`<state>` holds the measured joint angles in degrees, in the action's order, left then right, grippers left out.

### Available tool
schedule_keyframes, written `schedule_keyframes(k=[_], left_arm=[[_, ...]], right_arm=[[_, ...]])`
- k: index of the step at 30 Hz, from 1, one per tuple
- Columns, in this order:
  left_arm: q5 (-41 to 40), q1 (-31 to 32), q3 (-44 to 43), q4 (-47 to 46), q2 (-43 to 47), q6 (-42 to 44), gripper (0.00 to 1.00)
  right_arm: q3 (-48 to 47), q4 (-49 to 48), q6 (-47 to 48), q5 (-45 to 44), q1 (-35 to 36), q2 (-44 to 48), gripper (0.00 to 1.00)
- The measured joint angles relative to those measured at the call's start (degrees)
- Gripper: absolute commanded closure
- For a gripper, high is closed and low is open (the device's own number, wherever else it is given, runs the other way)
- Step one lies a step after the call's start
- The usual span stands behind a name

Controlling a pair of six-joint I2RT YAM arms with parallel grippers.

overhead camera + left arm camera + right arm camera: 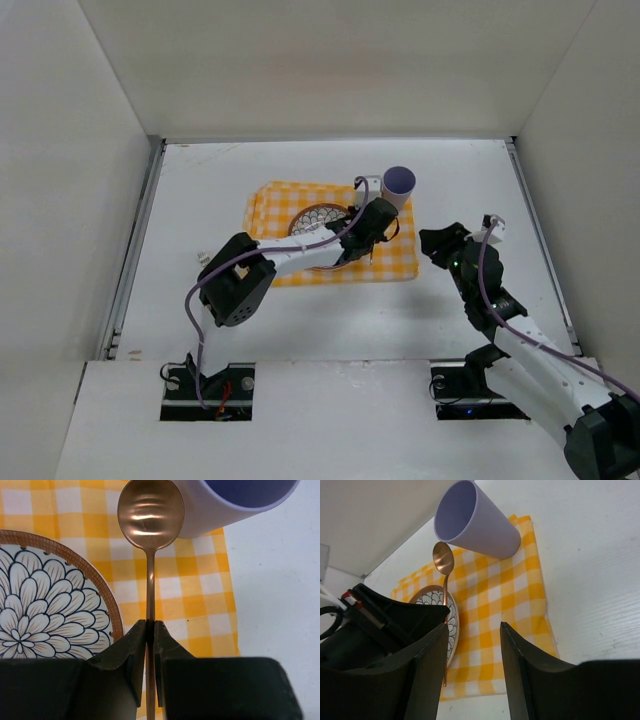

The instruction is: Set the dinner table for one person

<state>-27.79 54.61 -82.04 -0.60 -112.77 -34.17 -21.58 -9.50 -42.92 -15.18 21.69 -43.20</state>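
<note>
Rails (137,255) of thin metal run down the side edges of the dinner table (200,200), a large, plain white rectangle, flat and matt, closed in by white walls (70,150). Slightly beyond the tabletop's middle lies a yellow-and-white checked cloth (268,205). It is soft fabric, roughly rectangular, and its edges sit a little out of line with the tabletop's edges.

Near the cloth's middle sits a round plate (318,218). It is glazed white, with dark-outlined petals spreading like a chrysanthemum and a brown dotted band at the rim. The part in view carries only its pattern. At the cloth's far right corner stands a pale lilac cup (398,185), smooth-walled and tapering toward its base, its mouth open upward and its inside bare.

The left gripper (150,625) is stretched over the cloth between plate and cup, its jaws pressed together on the thin handle of a copper-coloured spoon (150,515). The spoon is polished metal. Its oval bowl faces up, just beside the cup's wall, and its handle runs along the plate's right rim. The spoon hangs above the cloth.

The right gripper (473,627) hangs over bare tabletop just off the cloth's right edge, its black jaws apart with nothing between them.
</note>
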Motion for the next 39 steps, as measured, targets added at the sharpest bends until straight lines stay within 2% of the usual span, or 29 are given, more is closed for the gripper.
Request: schedule_keyframes(k=[14, 17, 22, 26, 32, 34, 37, 39], left_arm=[[0.76, 0.0, -0.98, -1.29, -6.51, -6.99, 0.97], [0.96, 0.0, -0.98, -1.33, -7.43, -8.2, 0.93], [1.09, 0.02, -0.68, -3.26, -7.5, -9.4, 0.8], [1.07, 0.09, 1.6, -5.25, -6.38, -9.62, 0.77], [0.98, 0.42, 9.64, -6.43, 1.11, -9.51, 0.76], [0.7, 0.44, 13.75, -6.49, 6.14, -9.42, 0.75], [0.13, -0.42, 21.81, -6.43, 16.76, -9.27, 0.72], [-0.63, -2.51, 27.76, -5.33, 25.2, -9.38, 0.7]], right_arm=[[0.04, 0.0, -0.39, 0.61, -1.11, 0.22, 0.49], [0.04, -0.04, -0.42, 0.66, -1.11, -0.13, 0.49], [0.04, 0.0, -0.42, 0.66, -1.11, -1.25, 0.49], [0.04, 0.0, -0.42, 0.68, -1.11, -1.46, 0.49], [0.04, -0.02, -0.42, 0.81, -1.11, -1.44, 0.51], [0.04, -0.02, -0.37, 0.79, -1.11, -1.4, 0.58], [0.04, -0.02, -0.26, 0.92, -1.11, -1.4, 0.76], [0.04, -0.04, -0.37, 1.05, -1.03, -1.42, 0.8]])
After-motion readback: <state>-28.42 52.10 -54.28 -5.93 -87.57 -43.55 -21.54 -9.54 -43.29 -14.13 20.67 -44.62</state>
